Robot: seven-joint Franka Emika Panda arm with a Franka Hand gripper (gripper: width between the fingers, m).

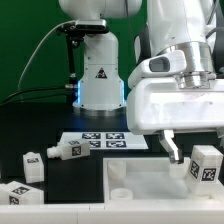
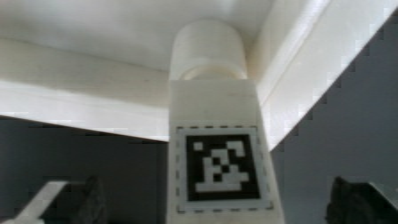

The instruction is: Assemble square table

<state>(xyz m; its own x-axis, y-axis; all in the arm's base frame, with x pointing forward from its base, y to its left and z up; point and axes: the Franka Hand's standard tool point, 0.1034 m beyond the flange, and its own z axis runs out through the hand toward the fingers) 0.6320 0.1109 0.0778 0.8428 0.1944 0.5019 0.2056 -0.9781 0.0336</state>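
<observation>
Leg (image 2: 217,150) between fingers (image 2: 63,203), gaps both sides

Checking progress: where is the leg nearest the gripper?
Exterior view's right: the leg stands upright on the tabletop; the wrist view shows it at a tabletop corner, within the open gripper.

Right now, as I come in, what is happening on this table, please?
The robot arm is assembling a square table. Its gripper hangs open around one white leg, which stands upright at a corner of the white tabletop; the fingers do not touch it. Three more legs lie loose on the black table at the exterior view's left, near the marker board.
</observation>
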